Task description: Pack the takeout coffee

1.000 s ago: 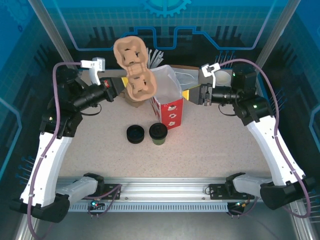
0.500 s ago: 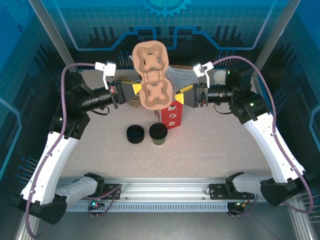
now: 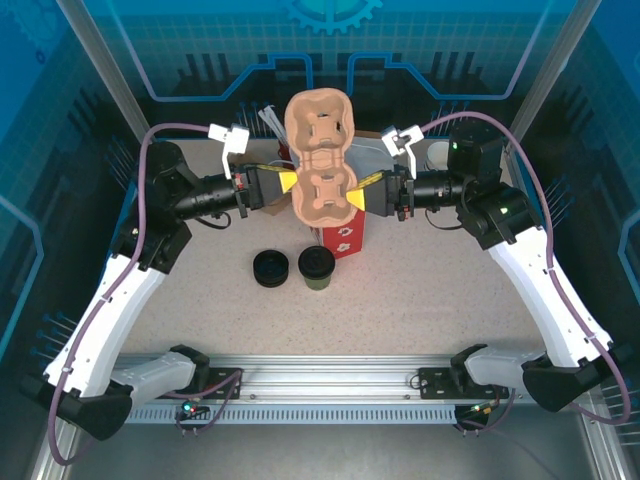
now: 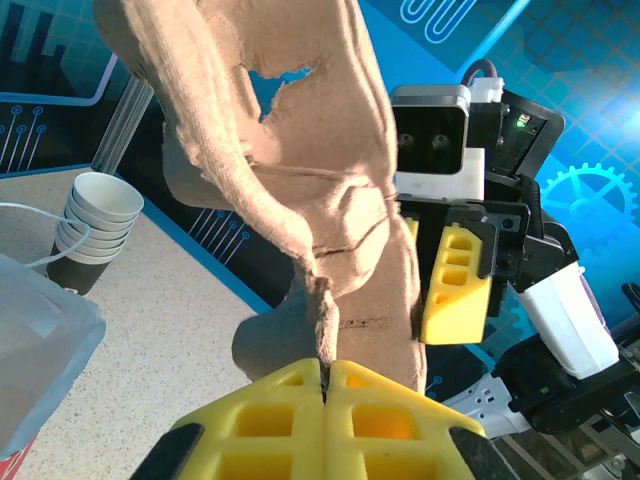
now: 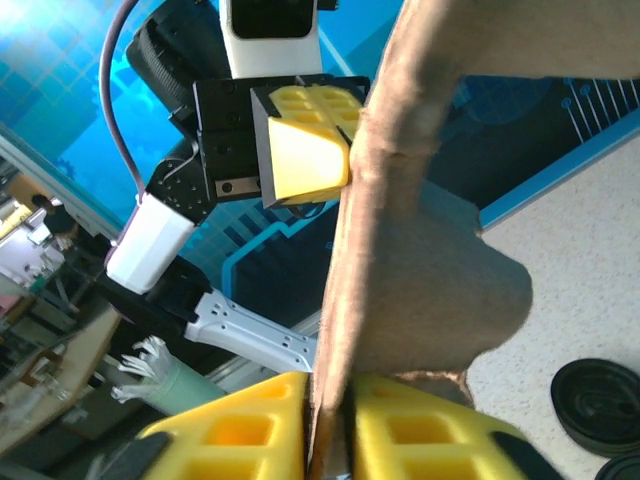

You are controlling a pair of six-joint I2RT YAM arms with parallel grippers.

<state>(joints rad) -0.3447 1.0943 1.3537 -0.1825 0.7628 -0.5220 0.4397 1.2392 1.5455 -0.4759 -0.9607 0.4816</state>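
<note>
The takeout coffee [image 3: 316,268], a small dark cup with a black lid, stands on the table in front of the red bag. High above the bag hangs a tan pulp cup carrier [image 3: 320,150], held by my left gripper. My left gripper [image 3: 292,182] is shut on its left edge, the yellow fingertips [image 4: 325,375] pinching the thin rim of the carrier [image 4: 330,200]. My right gripper [image 3: 357,192] is closing on the opposite edge, its jaws [image 5: 335,385] around the carrier [image 5: 420,260]. Each wrist view shows the other gripper across the carrier.
A red and white bag [image 3: 345,235] with a clear liner stands open below the carrier. A low black stack of lids [image 3: 269,268] sits left of the coffee. Stacked lidless cups [image 4: 95,215] stand at the back right.
The left arm swung the carrier rightward to hang over the bag. The right gripper moved in and is closing on the carrier's right edge.
</note>
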